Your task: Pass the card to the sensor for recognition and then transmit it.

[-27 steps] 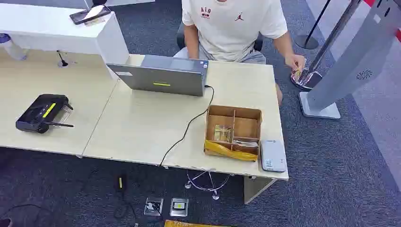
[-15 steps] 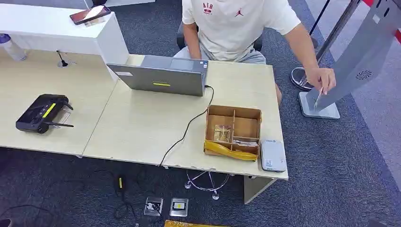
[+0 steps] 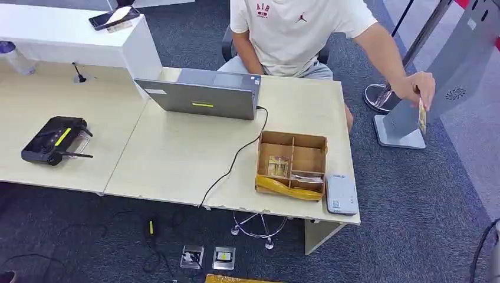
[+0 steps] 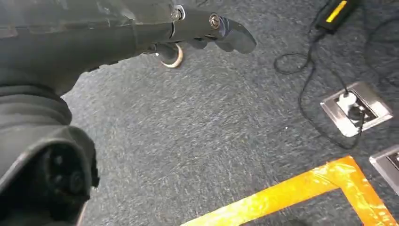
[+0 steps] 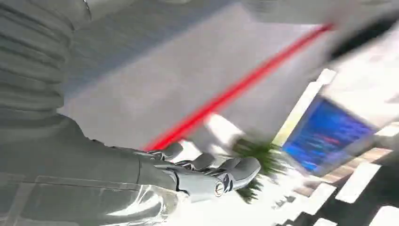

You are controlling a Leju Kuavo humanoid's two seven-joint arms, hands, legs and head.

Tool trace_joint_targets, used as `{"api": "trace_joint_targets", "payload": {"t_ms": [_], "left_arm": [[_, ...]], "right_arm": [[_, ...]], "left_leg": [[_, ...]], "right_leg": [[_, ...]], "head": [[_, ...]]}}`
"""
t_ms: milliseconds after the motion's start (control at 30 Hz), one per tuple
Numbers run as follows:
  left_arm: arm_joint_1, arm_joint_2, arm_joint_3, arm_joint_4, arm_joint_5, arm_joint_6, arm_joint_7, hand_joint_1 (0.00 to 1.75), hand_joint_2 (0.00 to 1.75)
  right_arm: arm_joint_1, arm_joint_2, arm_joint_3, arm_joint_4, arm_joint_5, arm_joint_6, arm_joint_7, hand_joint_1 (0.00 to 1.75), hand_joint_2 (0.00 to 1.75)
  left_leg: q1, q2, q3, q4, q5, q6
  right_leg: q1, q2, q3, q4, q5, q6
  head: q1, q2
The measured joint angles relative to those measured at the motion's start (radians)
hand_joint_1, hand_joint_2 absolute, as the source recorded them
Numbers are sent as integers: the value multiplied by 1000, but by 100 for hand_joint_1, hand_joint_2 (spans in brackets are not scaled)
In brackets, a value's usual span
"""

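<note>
Head view: person's hand (image 3: 417, 88) holds the card (image 3: 421, 115) out past the desk's right end, card hanging edge-on in front of the grey kiosk stand (image 3: 457, 65), well apart from the desk (image 3: 177, 159). On the desk: card reader (image 3: 341, 193), presumably the sensor, at the front right corner, just beside the cardboard box (image 3: 291, 165) with dividers and yellow tape on its near wall; laptop (image 3: 203, 94) with a black cable running off the front edge; black controller (image 3: 54, 140) far left. A sliver of the robot's arm shows at the bottom right corner. Left wrist view: left hand (image 4: 207, 33) hangs over grey carpet, fingers stretched out and slightly apart, nothing in them; floor sockets (image 4: 356, 107), cable and orange tape (image 4: 301, 193) below. Right wrist view: blurred; right hand (image 5: 211, 172) with fingers extended side by side, empty as far as the blur allows, background is a red stripe, a blue screen (image 5: 327, 134) and something green, not identifiable. Step, as a judgement: very start, the handover; robot does not have the card yet, nothing scanned. Next move calls for the right arm, the nearer one, to reach toward the offered card, spread the fingers, and pinch its lower free part clear of the person's fingers, then carry it left and down to the reader. Card is thin and edge-on, so a slip or missed pinch is the likely risk.
</note>
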Motion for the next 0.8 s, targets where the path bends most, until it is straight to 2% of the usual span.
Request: {"api": "trace_joint_targets", "payload": {"t_ms": [133,233,533,800], "left_arm": [[1,1,0,0,-9,-10,-8,0,0],[0,2,0,0,-12,-13,-13,0,0],[0,2,0,0,-4,-21,-14,0,0],[0,3,0,0,-1,-21,-14,0,0]], "right_arm": [[-62,-2,97,-108,79,0,-1,0,175],[-118,4,169,-136,131,4,-13,0,175],[-236,54,349,-127,196,25,-50,0,175],[-291,92,432,-96,203,44,-51,0,175]], "left_leg": [[0,-2,-1,0,0,0],[0,-2,-1,0,1,0],[1,-4,-2,0,1,0],[1,-4,-2,0,1,0]], "right_leg": [[0,-2,0,0,0,0],[0,-2,0,0,0,0],[1,-3,0,0,0,0],[1,-3,-1,0,0,0]], "head": [[0,0],[0,0],[1,0],[0,0]]}}
